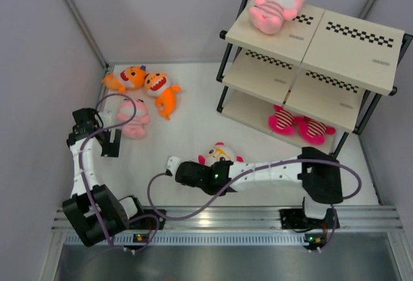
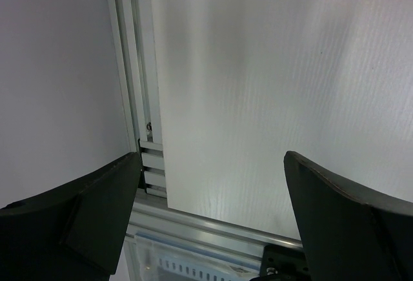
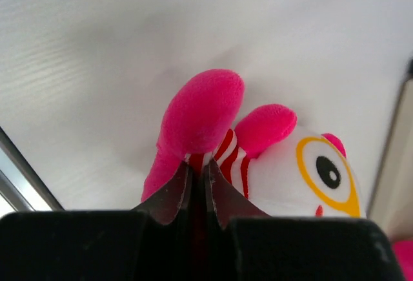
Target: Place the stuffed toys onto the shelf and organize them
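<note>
My right gripper (image 1: 208, 165) (image 3: 198, 165) is shut on the striped body of a magenta-and-white toy (image 1: 218, 153) (image 3: 284, 165) at the table's middle. My left gripper (image 1: 111, 143) (image 2: 213, 216) is open and empty, just left of a pale pink toy (image 1: 132, 118) lying on the table. Two orange sharks (image 1: 129, 77) (image 1: 161, 92) lie at the back left. The shelf (image 1: 335, 42) stands at the back right. Another pale pink toy (image 1: 276, 6) lies on its top board, and two magenta striped toys (image 1: 284, 121) (image 1: 314, 128) lie on its bottom board.
White walls close in the table at the left, back and right. An aluminium rail (image 1: 226, 216) (image 2: 193, 219) runs along the near edge by the arm bases. Purple cables (image 1: 161, 197) loop off both arms.
</note>
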Available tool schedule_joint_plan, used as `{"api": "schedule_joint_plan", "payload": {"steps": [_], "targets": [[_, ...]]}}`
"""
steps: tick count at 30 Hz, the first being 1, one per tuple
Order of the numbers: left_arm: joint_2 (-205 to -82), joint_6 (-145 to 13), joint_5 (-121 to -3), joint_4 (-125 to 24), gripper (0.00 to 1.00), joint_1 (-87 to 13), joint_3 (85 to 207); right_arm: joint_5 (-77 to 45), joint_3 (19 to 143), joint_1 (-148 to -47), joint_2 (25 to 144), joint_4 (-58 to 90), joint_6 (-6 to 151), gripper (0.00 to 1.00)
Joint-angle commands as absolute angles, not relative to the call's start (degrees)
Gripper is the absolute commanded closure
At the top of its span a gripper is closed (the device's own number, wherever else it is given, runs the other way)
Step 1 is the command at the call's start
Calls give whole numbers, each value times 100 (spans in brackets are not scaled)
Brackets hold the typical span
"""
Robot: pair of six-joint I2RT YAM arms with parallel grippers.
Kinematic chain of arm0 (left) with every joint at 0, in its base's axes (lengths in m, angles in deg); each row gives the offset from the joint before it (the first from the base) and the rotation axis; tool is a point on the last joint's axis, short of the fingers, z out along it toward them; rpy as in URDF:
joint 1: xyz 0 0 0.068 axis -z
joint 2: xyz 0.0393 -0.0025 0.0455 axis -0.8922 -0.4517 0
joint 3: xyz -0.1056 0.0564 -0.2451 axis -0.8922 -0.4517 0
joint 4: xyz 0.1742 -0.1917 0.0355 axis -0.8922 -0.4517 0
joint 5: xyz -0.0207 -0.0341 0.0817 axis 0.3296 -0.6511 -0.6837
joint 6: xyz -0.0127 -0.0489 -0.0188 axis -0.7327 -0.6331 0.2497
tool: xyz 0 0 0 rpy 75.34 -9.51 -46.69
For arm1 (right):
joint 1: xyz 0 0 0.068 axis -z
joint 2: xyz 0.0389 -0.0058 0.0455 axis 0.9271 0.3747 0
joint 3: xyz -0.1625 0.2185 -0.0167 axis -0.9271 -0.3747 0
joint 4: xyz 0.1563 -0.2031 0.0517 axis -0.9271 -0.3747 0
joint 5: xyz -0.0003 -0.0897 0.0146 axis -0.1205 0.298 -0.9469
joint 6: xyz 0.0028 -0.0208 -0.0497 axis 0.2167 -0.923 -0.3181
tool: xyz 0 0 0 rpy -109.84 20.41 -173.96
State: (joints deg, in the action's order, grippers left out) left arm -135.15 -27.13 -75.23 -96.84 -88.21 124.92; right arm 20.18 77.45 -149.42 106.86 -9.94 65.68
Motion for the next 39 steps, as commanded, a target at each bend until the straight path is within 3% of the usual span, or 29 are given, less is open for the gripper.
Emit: {"api": "schedule_joint_plan", "payload": {"steps": [1, 5, 13, 24, 36, 39], "targets": [[-13316, -2705, -7185, -9814, 1, -8837, 12458, 1627, 7622, -14789, 9601, -884, 4631, 100], [-13386, -2802, -7105, -9884, 1, -8837, 12485, 1127, 7385, -14421, 9012, -980, 2760, 100], [-13290, -2750, -7061, -9964, 1, -8846, 12511, -262, 6761, -12480, 8580, 439, 1280, 100], [-13254, -2671, -7122, -9981, 1, -8846, 12511, -1711, 7269, -10913, 9397, 268, -162, 100], [-13149, -2600, -7193, -9981, 1, -8837, 12414, -1387, 7489, -10060, 10399, 602, -260, 100], [-13140, -2609, -7184, -9990, 1, -8837, 12388, -1537, 7481, -9999, 10496, 425, -480, 92]]}}
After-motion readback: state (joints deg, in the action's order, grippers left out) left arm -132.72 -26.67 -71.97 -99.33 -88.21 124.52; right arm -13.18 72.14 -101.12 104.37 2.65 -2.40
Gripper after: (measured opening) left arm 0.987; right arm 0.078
